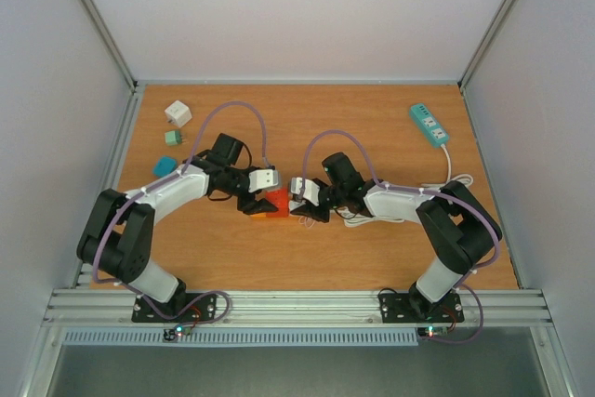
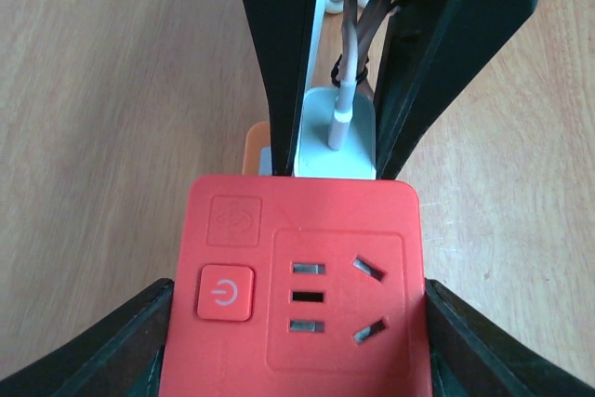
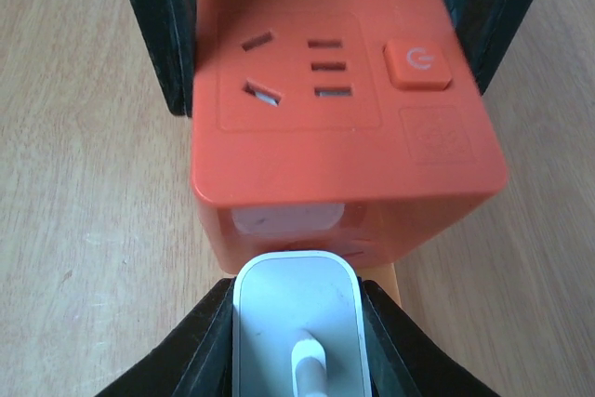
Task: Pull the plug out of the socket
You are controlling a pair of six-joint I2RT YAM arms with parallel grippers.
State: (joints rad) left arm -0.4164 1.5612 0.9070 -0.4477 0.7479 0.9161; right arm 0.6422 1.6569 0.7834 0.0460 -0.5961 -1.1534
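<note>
— What is my left gripper (image 1: pixel 261 202) doing?

— From its wrist view, its two black fingers (image 2: pixel 102 360) press the opposite sides of the red socket cube (image 2: pixel 297 267). It is clamped on the cube, which sits right between the fingertips with the outlet face and power button (image 2: pixel 224 292) up.

— And my right gripper (image 3: pixel 297 341)?

— Closed around the white cord end of the orange power strip, one finger on each flank. That end lies between those fingers, and the strip runs on under the red cube directly ahead. I cannot tell whether the cube's pins are seated. The strip's white cord (image 2: pixel 342 104) runs back through the jaws. The wooden table (image 2: pixel 112 90) lies under both.
</note>
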